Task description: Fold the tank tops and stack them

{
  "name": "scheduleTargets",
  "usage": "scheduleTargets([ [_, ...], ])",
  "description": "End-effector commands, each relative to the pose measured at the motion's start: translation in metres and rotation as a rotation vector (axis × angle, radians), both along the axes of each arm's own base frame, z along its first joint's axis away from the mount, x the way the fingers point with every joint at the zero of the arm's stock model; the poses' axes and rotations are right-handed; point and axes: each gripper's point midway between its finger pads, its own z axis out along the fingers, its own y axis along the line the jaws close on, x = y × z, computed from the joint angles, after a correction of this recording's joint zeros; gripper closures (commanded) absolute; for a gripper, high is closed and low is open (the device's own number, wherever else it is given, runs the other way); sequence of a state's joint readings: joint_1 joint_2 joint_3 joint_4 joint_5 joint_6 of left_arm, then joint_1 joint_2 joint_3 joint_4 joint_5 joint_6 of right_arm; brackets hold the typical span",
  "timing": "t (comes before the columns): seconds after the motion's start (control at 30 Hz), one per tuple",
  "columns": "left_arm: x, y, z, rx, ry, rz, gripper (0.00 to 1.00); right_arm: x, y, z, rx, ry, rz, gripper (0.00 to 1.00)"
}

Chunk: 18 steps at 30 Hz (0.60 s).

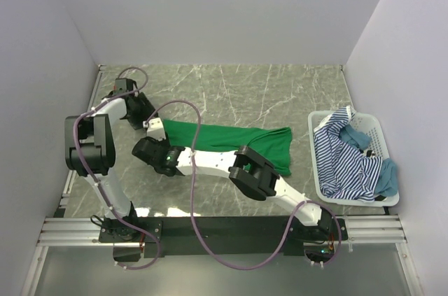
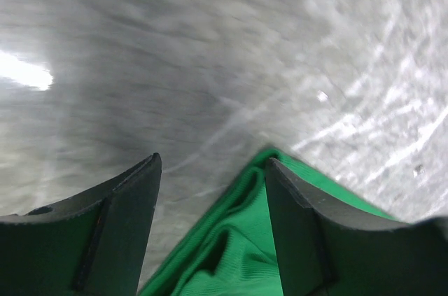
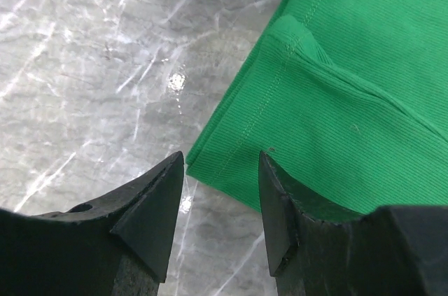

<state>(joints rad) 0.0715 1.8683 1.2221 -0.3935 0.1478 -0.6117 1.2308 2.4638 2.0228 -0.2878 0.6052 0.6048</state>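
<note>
Grey veined marble makes up the surface (image 1: 245,93), boxed in by plain white walls. Nearest the arm bases, the right arm reaches leftward across the middle, and its right end effector (image 3: 220,157) hangs released, fingers well apart. It sits just over a stitched corner of the bright green tank top (image 1: 224,135). That garment lies flat and stretched sideways in the centre of the surface, ribbed and limp. A small raised pucker runs back from the hemmed edge in the right wrist view, and the far right end looks slightly bunched. A little farther back, the left end effector (image 2: 211,163) is likewise released. Its fingers straddle another pointed corner of the same green cloth, one finger seemingly above the fabric and the other over bare marble. The step in hand looks like a two-corner pinch at the left end, ready to fold that end over. To do it well, each end effector should drop until one finger slips under the edge. Both should clench together on every layer of the corner, then rise in step and keep the edge taut, so the pucker flattens and the hems meet squarely. Off to the right, the white slatted basket (image 1: 313,149) holds the navy-and-white striped tank top (image 1: 343,163), draped over its rim. The teal blue tank top (image 1: 388,177) is crumpled beside it, both awaiting their turn.
</note>
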Motion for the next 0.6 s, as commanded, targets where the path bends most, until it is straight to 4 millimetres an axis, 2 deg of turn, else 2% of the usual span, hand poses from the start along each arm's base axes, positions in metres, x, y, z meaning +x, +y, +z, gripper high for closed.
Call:
scheduleTargets([
  [0.0, 0.003, 0.025, 0.025, 0.028, -0.056, 0.114, 0.34, 0.004, 0.005, 0.000, 0.020, -0.025, -0.025, 0.46],
  [0.13, -0.002, 0.043, 0.023, 0.030, -0.049, 0.191, 0.34, 0.002, 0.003, -0.011, -0.007, -0.011, -0.018, 0.46],
  [0.27, -0.004, 0.050, 0.024, 0.008, -0.048, 0.230, 0.34, -0.003, -0.004, -0.022, -0.041, 0.017, -0.014, 0.51],
  [0.3, -0.004, 0.051, 0.026, 0.002, -0.051, 0.234, 0.35, -0.006, -0.009, -0.029, -0.058, 0.026, -0.012, 0.55],
  [0.37, -0.004, 0.049, 0.027, -0.014, -0.055, 0.233, 0.35, -0.008, -0.012, -0.027, -0.055, 0.036, -0.008, 0.62],
  [0.4, -0.004, 0.048, 0.030, -0.020, -0.059, 0.232, 0.35, -0.013, -0.020, -0.036, -0.079, 0.049, -0.005, 0.72],
  [0.43, -0.005, 0.047, 0.030, -0.025, -0.061, 0.234, 0.35, -0.014, -0.019, -0.027, -0.054, 0.051, 0.002, 0.76],
  [0.5, -0.005, 0.045, 0.035, -0.038, -0.073, 0.230, 0.35, -0.023, -0.019, -0.029, -0.042, 0.081, 0.050, 0.86],
  [0.57, -0.008, 0.042, 0.035, -0.052, -0.072, 0.232, 0.36, -0.035, -0.020, -0.024, -0.011, 0.102, 0.112, 0.90],
])
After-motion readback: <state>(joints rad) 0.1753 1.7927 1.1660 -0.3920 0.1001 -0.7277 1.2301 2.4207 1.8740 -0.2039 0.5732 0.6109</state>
